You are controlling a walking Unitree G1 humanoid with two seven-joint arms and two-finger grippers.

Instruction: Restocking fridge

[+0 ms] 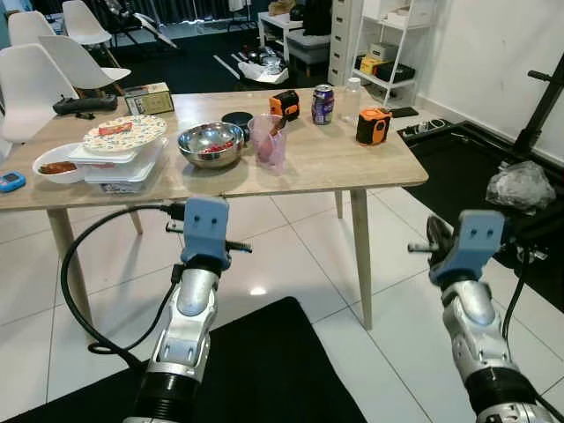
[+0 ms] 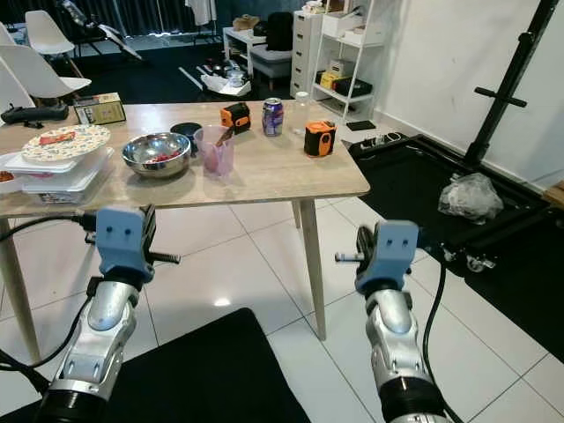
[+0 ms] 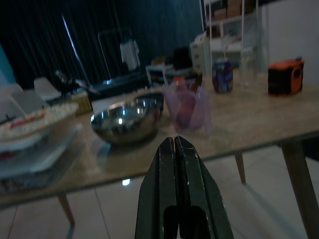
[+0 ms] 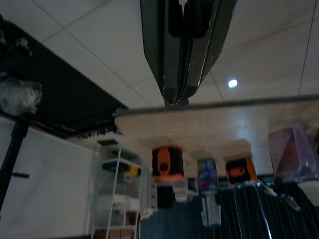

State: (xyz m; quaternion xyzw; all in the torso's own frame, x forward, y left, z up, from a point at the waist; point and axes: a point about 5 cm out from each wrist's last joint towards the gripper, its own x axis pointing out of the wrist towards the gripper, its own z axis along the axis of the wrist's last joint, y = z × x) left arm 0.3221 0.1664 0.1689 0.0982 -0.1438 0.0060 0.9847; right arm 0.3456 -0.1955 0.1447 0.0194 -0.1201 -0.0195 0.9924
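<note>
Before the wooden table [image 1: 352, 163], both grippers' fingers [image 3: 174, 149] pressed together, empty.

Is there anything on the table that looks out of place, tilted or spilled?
Nothing is spilled. The floral plate sits slightly tilted on stacked plastic containers. Two orange tape measures stand among the food things, beside the soda can, which seems odd.
</note>
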